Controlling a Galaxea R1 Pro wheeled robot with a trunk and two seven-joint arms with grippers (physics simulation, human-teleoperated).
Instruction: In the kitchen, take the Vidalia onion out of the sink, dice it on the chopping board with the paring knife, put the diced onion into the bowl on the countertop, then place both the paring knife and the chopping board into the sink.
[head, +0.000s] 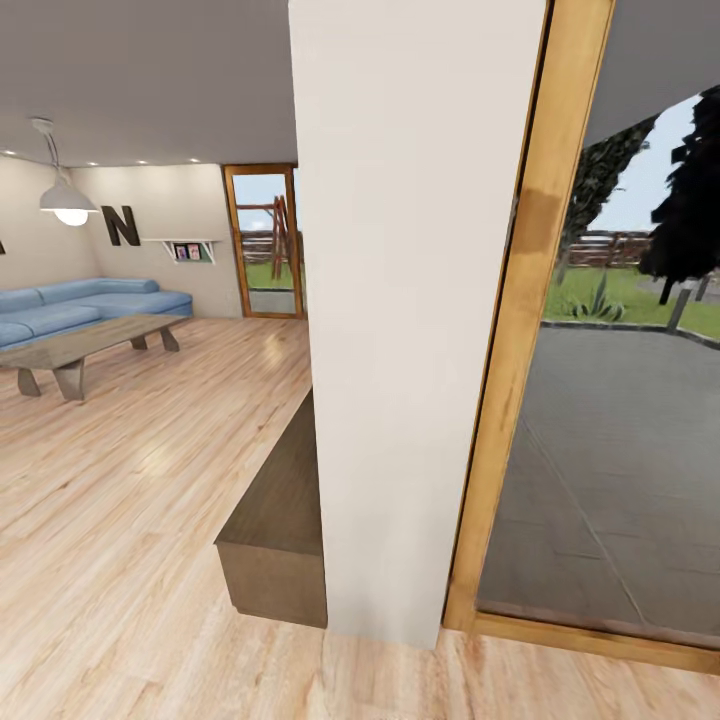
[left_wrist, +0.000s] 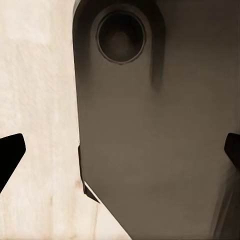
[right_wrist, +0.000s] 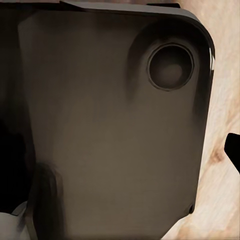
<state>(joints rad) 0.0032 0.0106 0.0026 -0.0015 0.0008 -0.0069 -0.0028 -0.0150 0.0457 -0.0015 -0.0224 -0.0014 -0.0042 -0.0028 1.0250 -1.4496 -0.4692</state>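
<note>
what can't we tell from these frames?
- Left claw: only dark tips at the left wrist view's edges; open or shut unclear.
- Right claw: one tip at the right wrist view's edge; state unclear.
- Head view: white pillar hides the room behind it.
- Shelf pictures: too small to read.

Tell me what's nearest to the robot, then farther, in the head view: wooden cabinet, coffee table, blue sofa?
1. Wooden cabinet, just ahead, beside the white pillar.
2. Coffee table, farther off on the left.
3. Blue sofa, behind the table, farthest back.
</note>
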